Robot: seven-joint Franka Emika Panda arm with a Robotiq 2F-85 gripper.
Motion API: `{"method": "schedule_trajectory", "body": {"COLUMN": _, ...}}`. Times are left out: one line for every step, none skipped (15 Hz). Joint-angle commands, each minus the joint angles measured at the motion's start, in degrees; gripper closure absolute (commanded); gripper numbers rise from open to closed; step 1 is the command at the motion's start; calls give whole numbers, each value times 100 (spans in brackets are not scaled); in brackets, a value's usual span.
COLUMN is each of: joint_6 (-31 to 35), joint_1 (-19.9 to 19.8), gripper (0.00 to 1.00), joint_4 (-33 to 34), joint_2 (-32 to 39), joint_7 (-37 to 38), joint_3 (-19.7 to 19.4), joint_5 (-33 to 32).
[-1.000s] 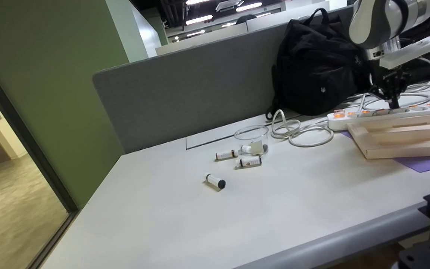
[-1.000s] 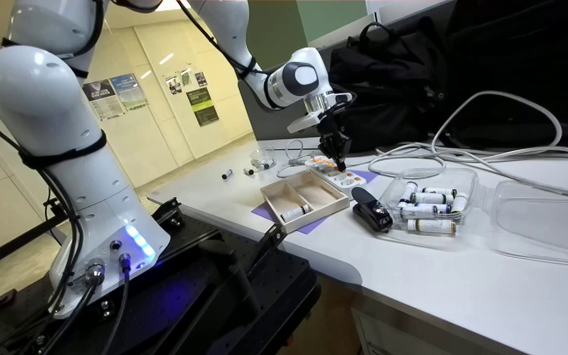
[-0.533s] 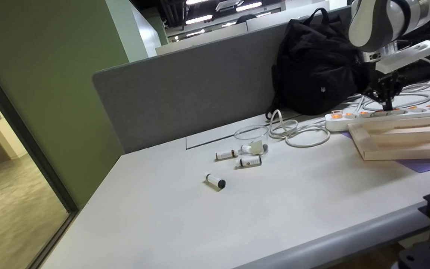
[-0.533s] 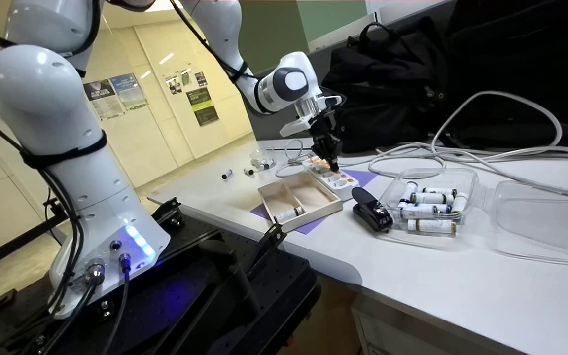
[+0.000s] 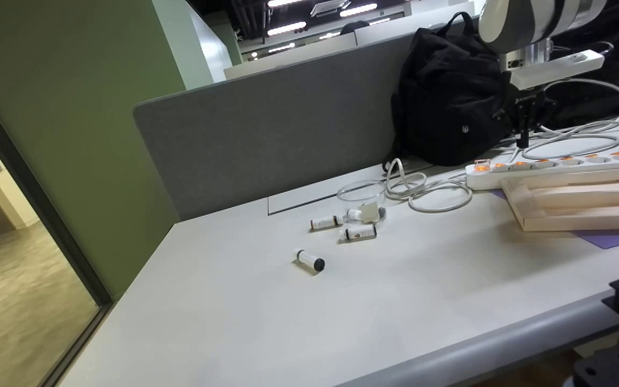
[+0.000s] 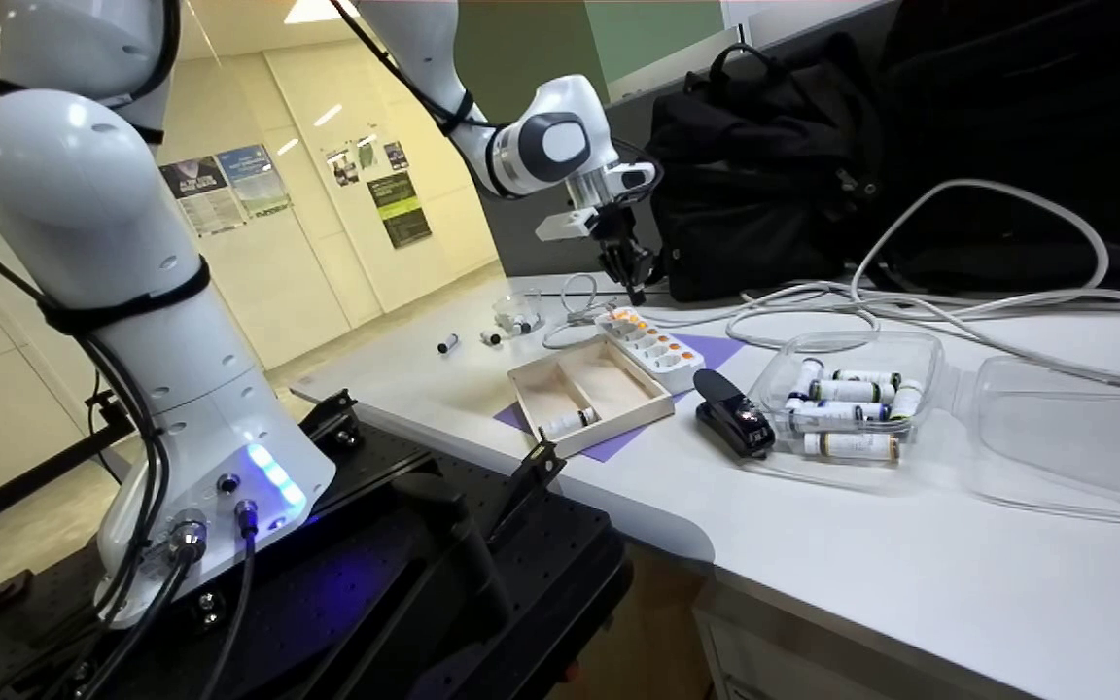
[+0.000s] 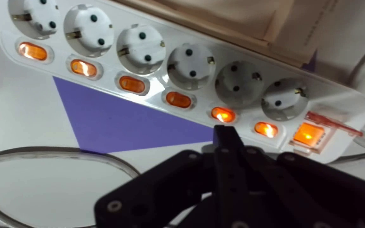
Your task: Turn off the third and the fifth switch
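Three vials (image 5: 359, 232) lie on the white worktop (image 5: 223, 312) in an exterior view, a grey partition (image 5: 309, 140) at twelve o'clock. In an exterior view, the claw (image 6: 637, 299) has risen toward eleven o'clock in half a second, clear of the power strip (image 6: 655, 347). In the wrist view, its fingers (image 7: 225, 139) meet; beyond them the power strip spans ten to three o'clock, a glowing switch (image 7: 223, 114) at twelve.

Pwr strip (image 7: 182, 71) sits btwn box (image 6: 623, 423) & bkpk (image 5: 452, 97).

The bent white arm (image 6: 127, 258) points its black jaws downward, tips pressed together.
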Motion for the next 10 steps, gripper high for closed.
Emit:
{"method": "schedule_trajectory", "body": {"joint_6": -5, "joint_1": -226, "gripper": 100, "joint_4": -1, "joint_2": -102, "joint_7": 18, "joint_3": 234, "joint_5": 265}}
{"method": "schedule_trajectory", "body": {"joint_6": -23, "joint_1": -256, "gripper": 100, "joint_4": 35, "joint_2": -79, "joint_7": 23, "joint_3": 259, "joint_5": 319}}
{"method": "schedule_trajectory", "body": {"joint_6": -11, "joint_1": -267, "gripper": 100, "joint_4": 64, "joint_2": -45, "joint_7": 44, "joint_3": 256, "joint_5": 358}}
{"method": "schedule_trajectory", "body": {"joint_6": -11, "joint_1": -274, "gripper": 100, "joint_4": 74, "joint_2": -26, "joint_7": 51, "joint_3": 248, "joint_5": 371}}
{"method": "schedule_trajectory", "body": {"joint_6": -4, "joint_1": -281, "gripper": 100, "joint_4": 80, "joint_2": -4, "joint_7": 57, "joint_3": 239, "joint_5": 392}}
{"method": "schedule_trajectory", "body": {"joint_6": -6, "joint_1": -291, "gripper": 100, "joint_4": 91, "joint_2": 20, "joint_7": 63, "joint_3": 227, "joint_5": 392}}
{"method": "schedule_trajectory", "body": {"joint_6": -10, "joint_1": -308, "gripper": 100, "joint_4": 113, "joint_2": 55, "joint_7": 64, "joint_3": 222, "joint_5": 396}}
{"method": "schedule_trajectory", "body": {"joint_6": -18, "joint_1": -328, "gripper": 100, "joint_4": 134, "joint_2": 85, "joint_7": 63, "joint_3": 225, "joint_5": 407}}
{"method": "schedule_trajectory", "body": {"joint_6": -37, "joint_1": -356, "gripper": 100, "joint_4": 167, "joint_2": 123, "joint_7": 61, "joint_3": 235, "joint_5": 425}}
{"method": "schedule_trajectory", "body": {"joint_6": -43, "joint_1": -376, "gripper": 100, "joint_4": 196, "joint_2": 158, "joint_7": 63, "joint_3": 244, "joint_5": 443}}
